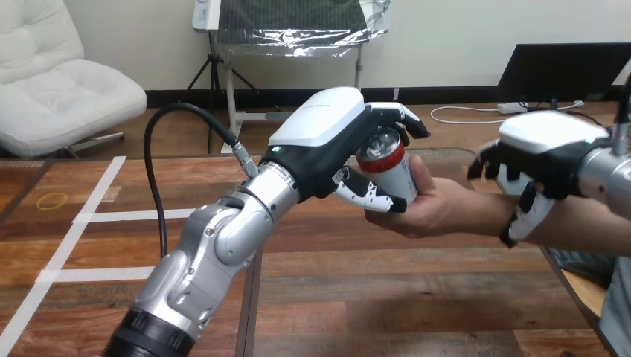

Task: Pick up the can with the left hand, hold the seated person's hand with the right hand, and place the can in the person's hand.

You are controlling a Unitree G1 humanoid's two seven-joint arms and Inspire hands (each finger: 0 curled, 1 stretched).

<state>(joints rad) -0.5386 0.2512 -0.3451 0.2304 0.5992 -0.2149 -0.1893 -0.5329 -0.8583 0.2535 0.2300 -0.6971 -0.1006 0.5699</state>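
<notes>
Can held by the left hand and resting in the person's hand

The can (388, 161) sits right of centre above the wooden table (335, 297), clasped by the left hand (320, 126): fingers curl over its far side and silver top, and the thumb presses its near side. Its base rests on the person's hand (425, 212), which lies palm up beneath it. The can's long axis is nearly upright, with the top leaning left. Further right, the right hand (551, 137) hovers open over the person's forearm (487, 216), fingers on the far side and thumb on the near side.
</notes>
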